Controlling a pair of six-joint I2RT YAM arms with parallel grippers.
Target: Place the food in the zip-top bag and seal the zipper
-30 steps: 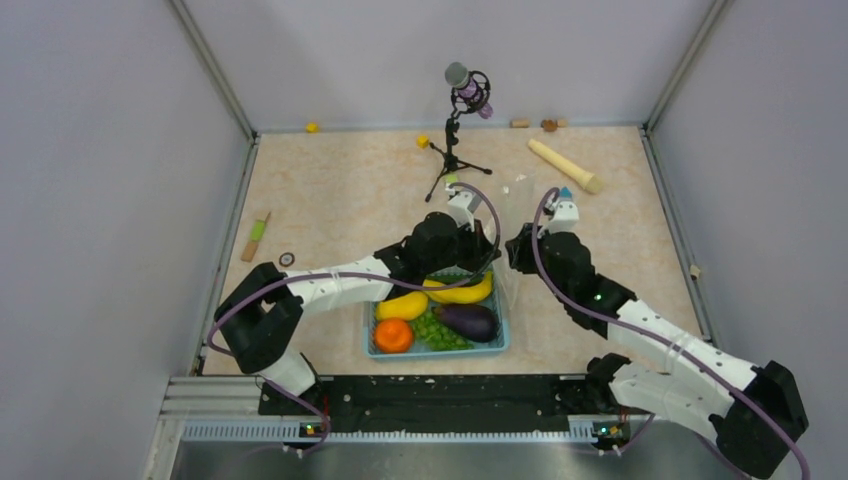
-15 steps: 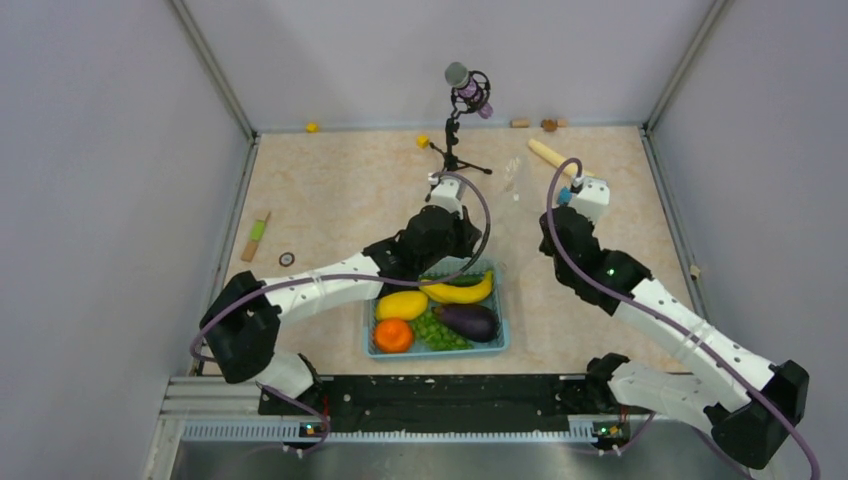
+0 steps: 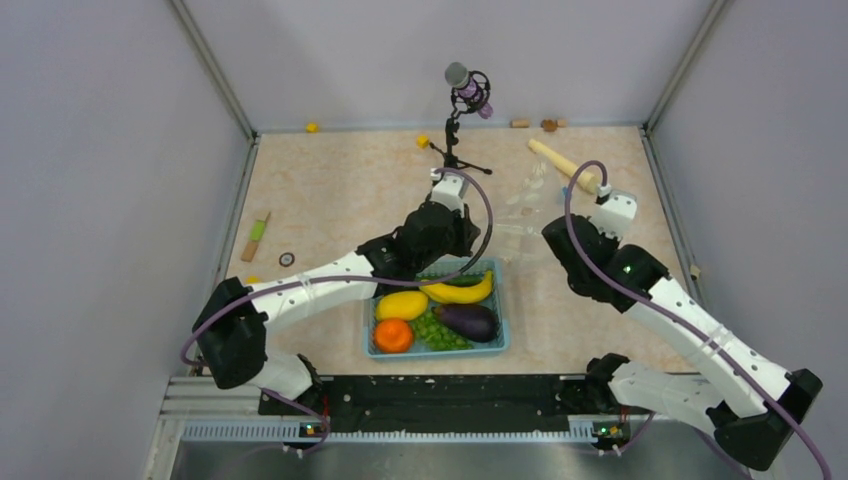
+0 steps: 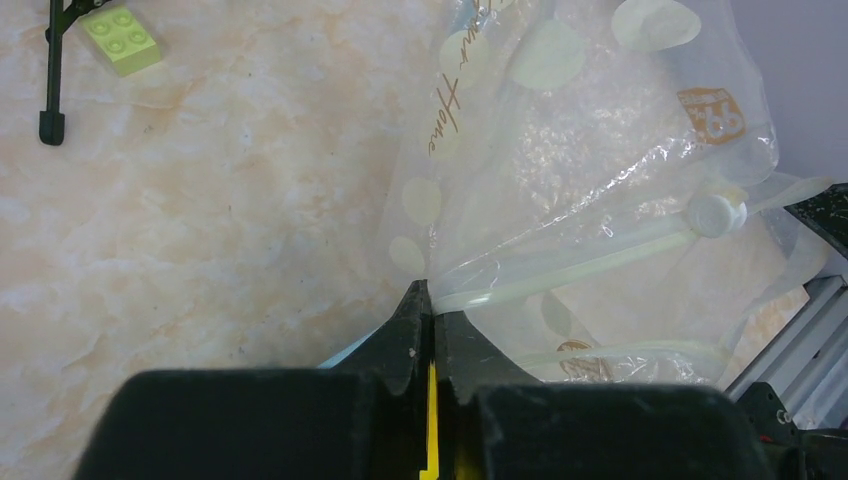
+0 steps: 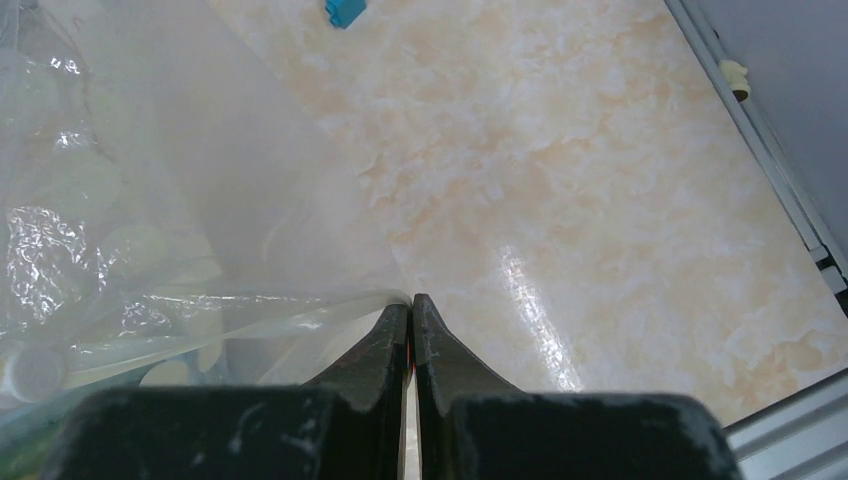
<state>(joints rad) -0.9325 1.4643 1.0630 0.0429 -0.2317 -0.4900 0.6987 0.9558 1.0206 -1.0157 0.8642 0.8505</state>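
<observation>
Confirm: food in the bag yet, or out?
Out. Banana, orange, grapes, eggplant lie in the blue basket; bag pinched by left gripper and right gripper looks empty.

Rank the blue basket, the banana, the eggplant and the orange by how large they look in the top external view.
1. blue basket: clearly the largest; it holds the other three.
2. banana and eggplant: the banana is longer, the eggplant thicker, so they are too alike to rank.
3. orange: the smallest.

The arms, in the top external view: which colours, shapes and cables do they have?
Both the left arm and right arm have white links, bulky black joints and a looping purple cable. The fingers are black, tapering wedges.
</observation>
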